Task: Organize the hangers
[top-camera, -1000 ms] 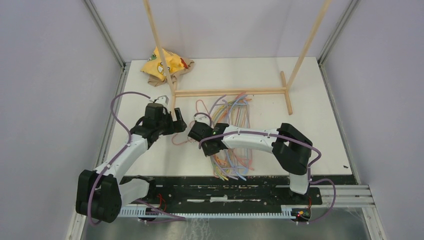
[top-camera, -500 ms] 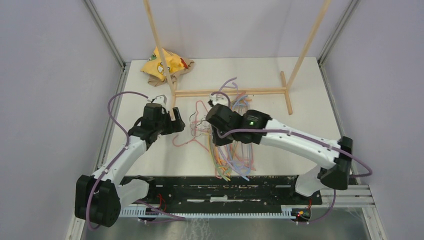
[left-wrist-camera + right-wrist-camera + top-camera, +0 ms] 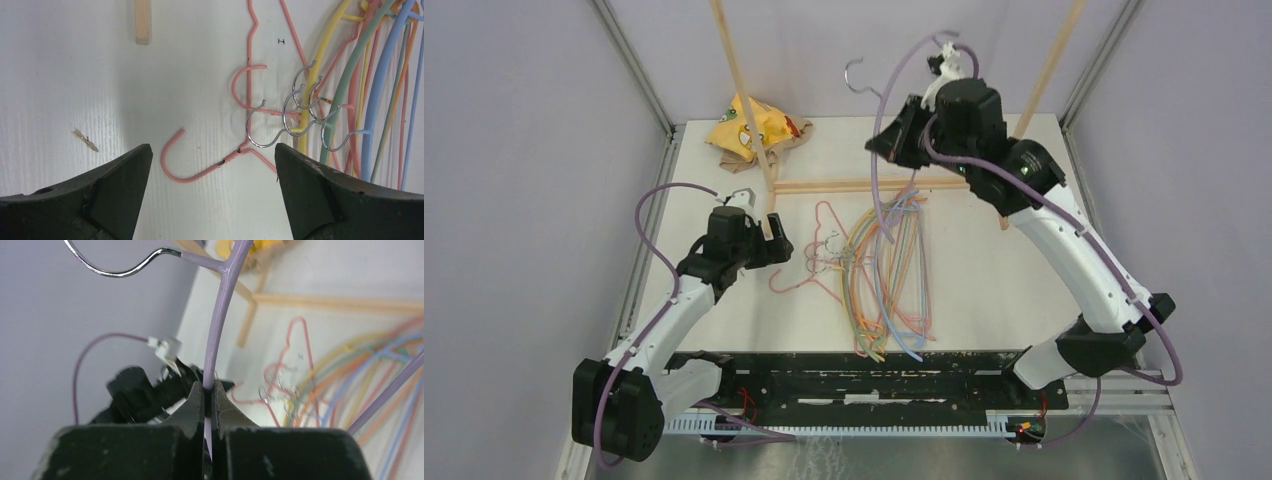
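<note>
A pile of thin hangers (image 3: 886, 272) in yellow, orange, blue, green and pink lies on the white table, hooks bunched at the left (image 3: 300, 107). My right gripper (image 3: 894, 140) is raised high near the back and is shut on a lavender hanger (image 3: 220, 315). That hanger's silver hook (image 3: 854, 72) points up and to the left. The jaws (image 3: 209, 387) pinch its thin arm. My left gripper (image 3: 779, 245) hovers low and open (image 3: 212, 150) over a pink hanger's hook (image 3: 175, 167), touching nothing.
A light wooden rack stands at the back, its base bar (image 3: 884, 184) on the table and two posts (image 3: 744, 90) rising out of view. A yellow bag (image 3: 749, 125) lies at the back left. A wood chip (image 3: 86, 141) lies near the left gripper.
My right arm rose from the pile up and towards the back right, carrying the lavender hanger off the table. The left arm barely moved.
</note>
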`<control>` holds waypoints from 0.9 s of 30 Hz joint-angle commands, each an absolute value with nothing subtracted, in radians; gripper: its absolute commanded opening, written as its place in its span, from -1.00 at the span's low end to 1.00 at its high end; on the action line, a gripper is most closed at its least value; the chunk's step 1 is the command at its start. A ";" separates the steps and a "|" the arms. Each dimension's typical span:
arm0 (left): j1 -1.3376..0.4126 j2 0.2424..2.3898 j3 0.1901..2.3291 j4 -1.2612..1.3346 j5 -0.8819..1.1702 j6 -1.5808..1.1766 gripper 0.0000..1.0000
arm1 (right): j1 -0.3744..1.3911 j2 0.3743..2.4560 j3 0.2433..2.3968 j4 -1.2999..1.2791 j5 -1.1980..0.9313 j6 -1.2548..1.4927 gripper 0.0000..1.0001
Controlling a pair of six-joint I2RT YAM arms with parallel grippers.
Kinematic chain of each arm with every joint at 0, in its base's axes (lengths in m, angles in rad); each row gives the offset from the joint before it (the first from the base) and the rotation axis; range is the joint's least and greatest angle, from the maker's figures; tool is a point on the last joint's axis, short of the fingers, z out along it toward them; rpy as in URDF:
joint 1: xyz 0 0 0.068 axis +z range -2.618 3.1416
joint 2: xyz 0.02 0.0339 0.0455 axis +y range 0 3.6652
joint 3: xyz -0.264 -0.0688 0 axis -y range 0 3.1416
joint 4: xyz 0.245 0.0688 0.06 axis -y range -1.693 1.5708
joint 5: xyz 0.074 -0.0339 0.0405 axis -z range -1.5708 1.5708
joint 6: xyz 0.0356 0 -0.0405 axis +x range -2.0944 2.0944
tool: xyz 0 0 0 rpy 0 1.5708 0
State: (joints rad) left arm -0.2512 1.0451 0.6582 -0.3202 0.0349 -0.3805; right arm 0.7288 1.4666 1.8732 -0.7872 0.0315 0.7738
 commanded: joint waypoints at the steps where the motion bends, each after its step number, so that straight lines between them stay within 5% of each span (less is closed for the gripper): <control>1: -0.256 1.007 0.663 -0.308 0.014 -0.362 0.98 | 0.658 1.584 2.093 -0.625 -0.118 0.720 -0.99; 27: -0.256 1.017 0.663 -0.336 -0.068 -0.354 0.98 | 0.420 1.728 2.224 -0.392 -0.296 0.871 -0.99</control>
